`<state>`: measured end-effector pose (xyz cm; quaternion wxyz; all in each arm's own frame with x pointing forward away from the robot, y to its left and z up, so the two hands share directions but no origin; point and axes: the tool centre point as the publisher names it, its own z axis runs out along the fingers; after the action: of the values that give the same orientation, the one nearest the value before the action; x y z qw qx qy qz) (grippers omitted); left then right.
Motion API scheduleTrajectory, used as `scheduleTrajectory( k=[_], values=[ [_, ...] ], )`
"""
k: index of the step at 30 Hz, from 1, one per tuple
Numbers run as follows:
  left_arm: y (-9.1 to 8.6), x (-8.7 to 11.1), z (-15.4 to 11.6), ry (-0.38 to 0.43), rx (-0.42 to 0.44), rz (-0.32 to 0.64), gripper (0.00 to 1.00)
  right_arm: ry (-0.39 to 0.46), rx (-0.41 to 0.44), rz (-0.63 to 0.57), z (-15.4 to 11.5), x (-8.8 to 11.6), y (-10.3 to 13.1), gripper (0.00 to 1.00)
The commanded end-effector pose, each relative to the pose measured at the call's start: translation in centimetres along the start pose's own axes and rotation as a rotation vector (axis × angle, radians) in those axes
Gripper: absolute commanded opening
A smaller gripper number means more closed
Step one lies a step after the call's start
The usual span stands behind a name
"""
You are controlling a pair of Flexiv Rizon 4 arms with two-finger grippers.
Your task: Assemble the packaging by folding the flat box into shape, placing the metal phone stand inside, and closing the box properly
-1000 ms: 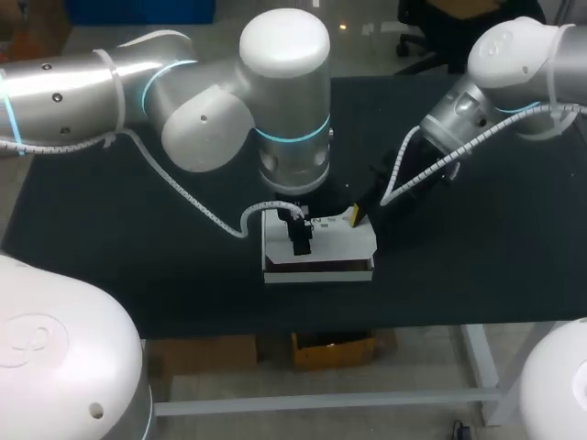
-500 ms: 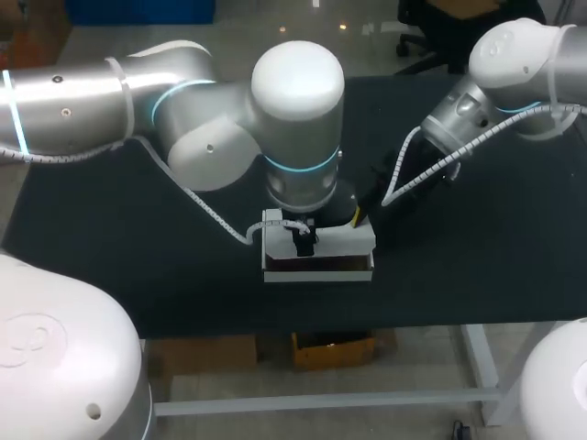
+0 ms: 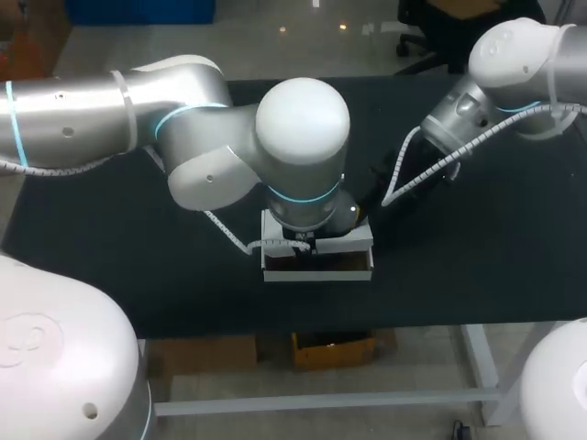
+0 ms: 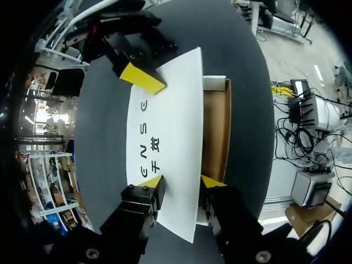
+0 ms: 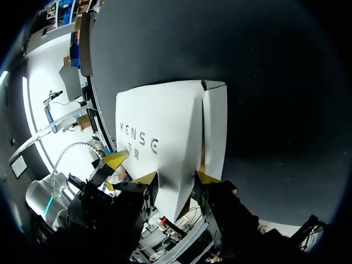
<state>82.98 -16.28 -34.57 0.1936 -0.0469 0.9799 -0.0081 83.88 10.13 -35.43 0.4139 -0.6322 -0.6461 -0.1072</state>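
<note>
Since 1 s ago my L arm (image 3: 303, 137) has swung fwd and down over the box (image 3: 316, 270); its big round joint now covers most of the lid in the head view, where earlier the printed top showed. R arm (image 3: 477, 101) hasn't shifted.

The box sits at the front middle of the dark table (image 3: 110, 247), near the front edge. It's white cardboard outside and plain brown inside. The lid (image 4: 165, 137) is a white flap w/ black print, lowered over the top but not shut. Beside its free edge a long strip of the brown inside (image 4: 215, 132) is open to view. Can't make out what's in the box, as the lid hides the rest.

L gripper (image 4: 181, 182) is open, fingers spread across the lid's free edge at one end. One yellow tip is over the white flap, the other over the brown gap. It has hold of nothing.

R gripper (image 5: 175, 177) is at the far end of the lid, fingers spread too, w/ the lid's end running into the gap btwn them. One of its fingertips (image 4: 142, 77) lies on the lid's corner.
</note>
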Motion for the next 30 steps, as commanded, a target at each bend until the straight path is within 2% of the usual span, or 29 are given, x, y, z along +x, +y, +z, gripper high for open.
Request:
scheduleTrajectory(
  k=[1,23,30],
  values=[
    [-0.4,0.5,0.5,-0.027,-0.011,0.004,0.40,0.000,0.003,-0.002,-0.2,0.2,-0.2,0.40],
    [-0.5,1.7,1.7,-0.044,-0.014,0.026,0.44,-0.006,-0.015,0.000,-0.6,-0.1,-1.1,0.40],
    [-0.5,1.8,1.7,-0.045,-0.014,0.026,0.45,-0.001,-0.048,0.001,-1.6,-0.5,-1.9,0.39]
  ],
)
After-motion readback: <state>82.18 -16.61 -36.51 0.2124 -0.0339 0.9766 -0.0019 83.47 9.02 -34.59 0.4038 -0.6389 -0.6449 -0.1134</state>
